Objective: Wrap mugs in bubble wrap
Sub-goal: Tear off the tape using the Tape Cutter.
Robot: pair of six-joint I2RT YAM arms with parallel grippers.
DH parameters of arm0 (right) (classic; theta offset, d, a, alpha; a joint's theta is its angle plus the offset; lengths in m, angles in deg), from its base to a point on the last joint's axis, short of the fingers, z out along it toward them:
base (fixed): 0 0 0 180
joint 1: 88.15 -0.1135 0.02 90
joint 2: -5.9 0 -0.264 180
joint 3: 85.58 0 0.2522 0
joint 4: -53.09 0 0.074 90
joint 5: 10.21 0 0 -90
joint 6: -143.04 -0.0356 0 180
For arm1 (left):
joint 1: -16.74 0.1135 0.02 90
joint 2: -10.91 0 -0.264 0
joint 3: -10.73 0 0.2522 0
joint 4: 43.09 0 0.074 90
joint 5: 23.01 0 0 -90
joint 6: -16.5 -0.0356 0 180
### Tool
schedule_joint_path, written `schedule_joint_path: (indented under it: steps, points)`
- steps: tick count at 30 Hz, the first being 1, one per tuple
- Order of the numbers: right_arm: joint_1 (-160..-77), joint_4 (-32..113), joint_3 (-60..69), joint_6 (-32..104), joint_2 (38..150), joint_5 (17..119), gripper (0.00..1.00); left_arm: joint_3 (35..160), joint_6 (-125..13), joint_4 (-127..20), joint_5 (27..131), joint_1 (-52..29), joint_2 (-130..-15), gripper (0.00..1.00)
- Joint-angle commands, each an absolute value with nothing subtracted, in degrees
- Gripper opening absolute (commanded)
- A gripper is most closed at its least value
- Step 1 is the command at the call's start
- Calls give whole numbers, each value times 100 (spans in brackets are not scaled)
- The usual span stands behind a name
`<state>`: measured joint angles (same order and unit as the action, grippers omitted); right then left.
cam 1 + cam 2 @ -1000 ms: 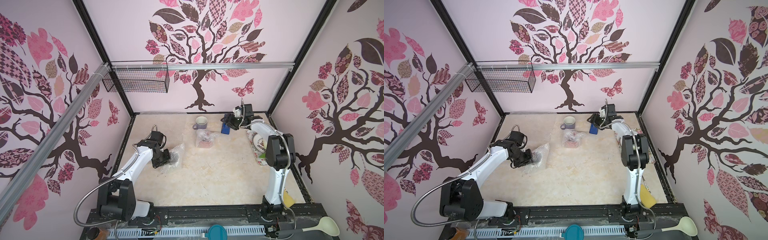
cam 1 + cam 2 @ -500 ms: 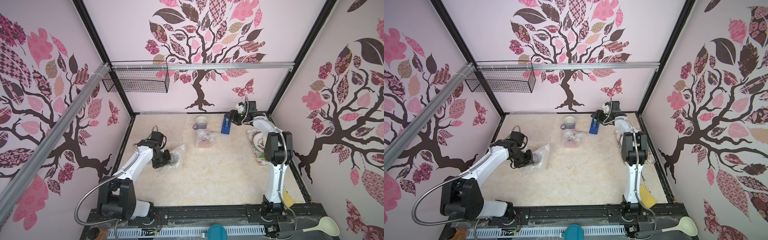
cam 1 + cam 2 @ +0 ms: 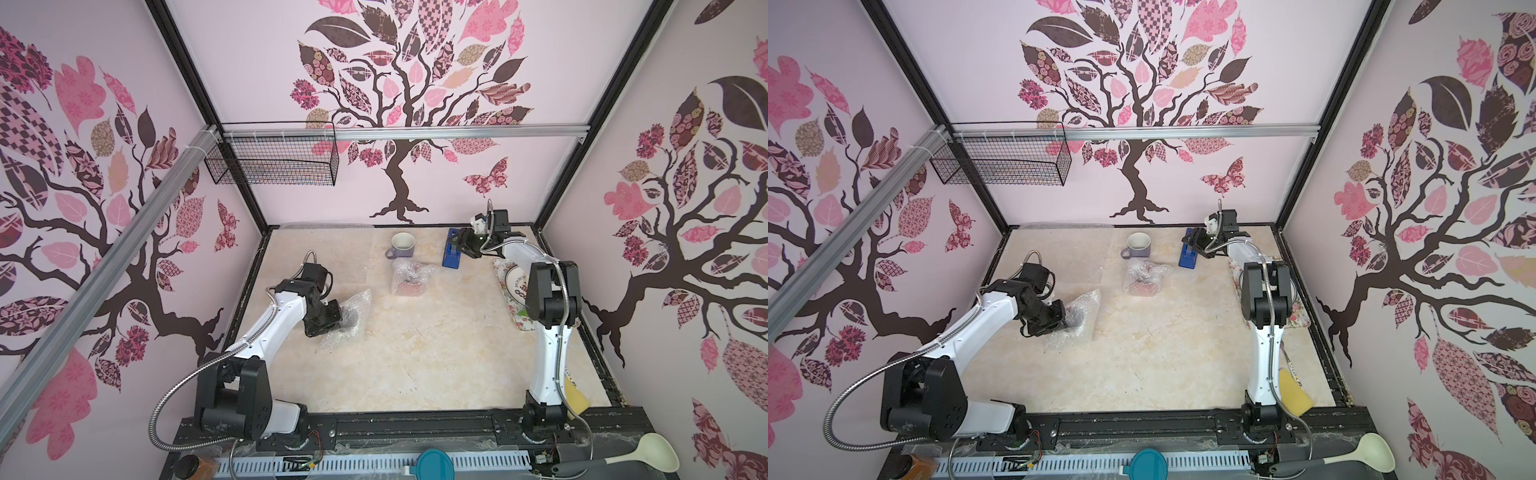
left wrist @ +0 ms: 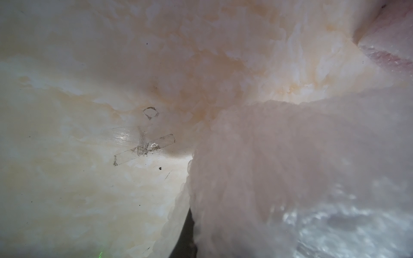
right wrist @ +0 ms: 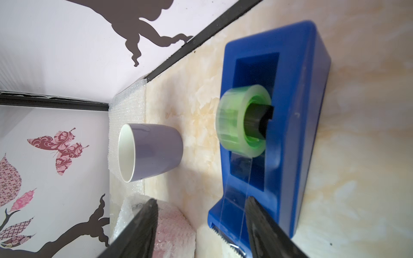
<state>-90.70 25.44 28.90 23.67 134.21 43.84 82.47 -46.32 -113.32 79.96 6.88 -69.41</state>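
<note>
Within the last second the right gripper (image 5: 201,201) had drawn its open jaws narrower astride the tape strip (image 5: 239,178) of the blue tape dispenser (image 5: 297,107), which suggested taping came next, while the left gripper (image 3: 338,319) stayed clamped on the bubble wrap bundle (image 3: 358,302) at the table's left and the lavender mug (image 3: 402,246) stood unwrapped at the back.

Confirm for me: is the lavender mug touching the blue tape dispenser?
Apart. The right wrist view shows a strip of bare tabletop between the lavender mug and the tape dispenser; both top views show the same gap.
</note>
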Motion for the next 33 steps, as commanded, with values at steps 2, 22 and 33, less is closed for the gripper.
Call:
schedule_joint_path:
  steps: [2, 22, 33]
  points:
    - [-9063, 2648, 2855, 2327, 13527, 4395, 65, 8358, -4727, -11253, 8132, 707, -6911, 0]
    - [-9063, 3804, 2748, 1576, 14156, 3408, 58, 8429, -4785, -11269, 8055, 710, -6985, 0]
    - [-9000, 4699, 2185, 995, 14173, 3192, 47, 8450, -4784, -11277, 8061, 709, -7038, 0]
